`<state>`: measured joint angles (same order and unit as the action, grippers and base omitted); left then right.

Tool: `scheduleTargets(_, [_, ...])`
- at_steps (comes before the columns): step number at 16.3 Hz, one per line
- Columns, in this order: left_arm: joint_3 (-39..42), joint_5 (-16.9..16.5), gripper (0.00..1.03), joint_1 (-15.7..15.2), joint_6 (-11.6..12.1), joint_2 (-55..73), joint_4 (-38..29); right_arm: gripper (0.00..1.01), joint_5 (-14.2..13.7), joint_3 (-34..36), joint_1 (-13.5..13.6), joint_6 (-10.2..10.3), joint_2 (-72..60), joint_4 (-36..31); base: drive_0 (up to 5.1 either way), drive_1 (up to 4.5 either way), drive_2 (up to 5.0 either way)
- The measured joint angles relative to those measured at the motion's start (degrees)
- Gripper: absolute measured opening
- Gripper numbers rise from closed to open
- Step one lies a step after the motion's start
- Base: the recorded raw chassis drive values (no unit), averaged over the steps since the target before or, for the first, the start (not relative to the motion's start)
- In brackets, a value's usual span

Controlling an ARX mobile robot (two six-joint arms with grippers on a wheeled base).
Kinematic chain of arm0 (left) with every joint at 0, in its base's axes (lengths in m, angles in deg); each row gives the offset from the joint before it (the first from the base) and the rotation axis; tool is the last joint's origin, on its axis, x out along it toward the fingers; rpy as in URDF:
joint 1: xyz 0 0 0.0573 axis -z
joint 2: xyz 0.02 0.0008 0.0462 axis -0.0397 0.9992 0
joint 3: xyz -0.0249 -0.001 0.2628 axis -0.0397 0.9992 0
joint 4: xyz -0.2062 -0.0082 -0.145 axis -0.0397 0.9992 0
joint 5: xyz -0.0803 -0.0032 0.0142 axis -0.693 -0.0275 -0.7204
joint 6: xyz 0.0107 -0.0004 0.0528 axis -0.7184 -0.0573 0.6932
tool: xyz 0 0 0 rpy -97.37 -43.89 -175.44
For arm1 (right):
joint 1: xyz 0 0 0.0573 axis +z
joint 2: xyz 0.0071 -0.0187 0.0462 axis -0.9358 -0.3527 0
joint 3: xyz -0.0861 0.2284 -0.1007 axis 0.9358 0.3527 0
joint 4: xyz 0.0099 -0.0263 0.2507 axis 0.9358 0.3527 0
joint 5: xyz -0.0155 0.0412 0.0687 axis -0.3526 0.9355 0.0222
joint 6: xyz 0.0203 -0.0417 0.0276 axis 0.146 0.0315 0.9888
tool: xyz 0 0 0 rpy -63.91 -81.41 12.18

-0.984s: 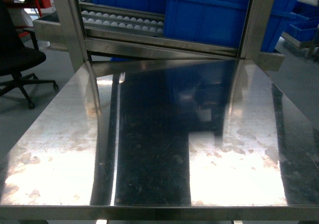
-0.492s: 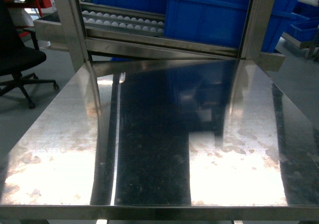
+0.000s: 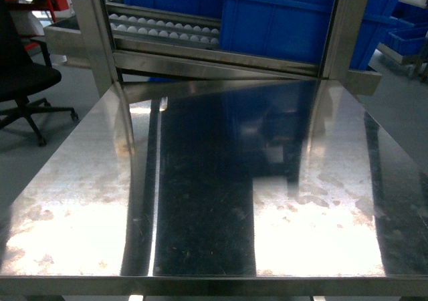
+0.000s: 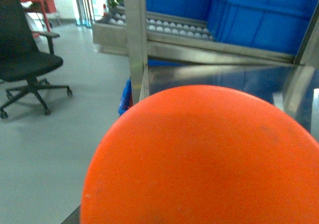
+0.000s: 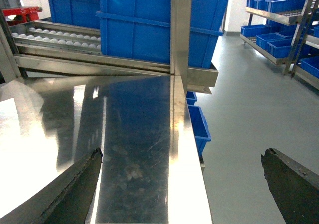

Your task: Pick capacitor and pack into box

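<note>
Where rollers slope behind the steel table point(image 3: 200, 201), blue crates point(image 3: 281, 20), contents unseen.

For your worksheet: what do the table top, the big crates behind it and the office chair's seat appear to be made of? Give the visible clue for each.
Table top: probably stainless steel with a brushed finish; it mirrors the lights and crates and shows fine scratches.
Crates: likely moulded plastic; even blue colour, ribbed rims, dull sheen.
Chair seat: looks like black fabric padding; matt, no glints, though the view is too coarse to be sure.
</note>
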<state>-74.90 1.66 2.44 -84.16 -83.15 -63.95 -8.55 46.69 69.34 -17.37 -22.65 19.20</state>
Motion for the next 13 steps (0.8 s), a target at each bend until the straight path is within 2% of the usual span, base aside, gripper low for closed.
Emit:
scheduleTargets(1, [0.0,-0.2,0.44,0.0,0.0,-0.8,-2.2,0.98,0.0,0.0,0.0,0.0,0.0,0.0,0.0,0.00,0.0])
scheduleTargets(3, [0.0,0.1,0.44,-0.2,0.0,-0.8,-0.4,0.98,0.0,0.0,0.0,0.0,0.0,-0.1,0.0,0.00,0.0])
scheduleTargets(13, [0.0,0.0,0.44,-0.2,0.0,-0.8,-0.9,0.98,0.0,0.0,0.0,0.0,0.0,0.0,0.0,0.00,0.0])
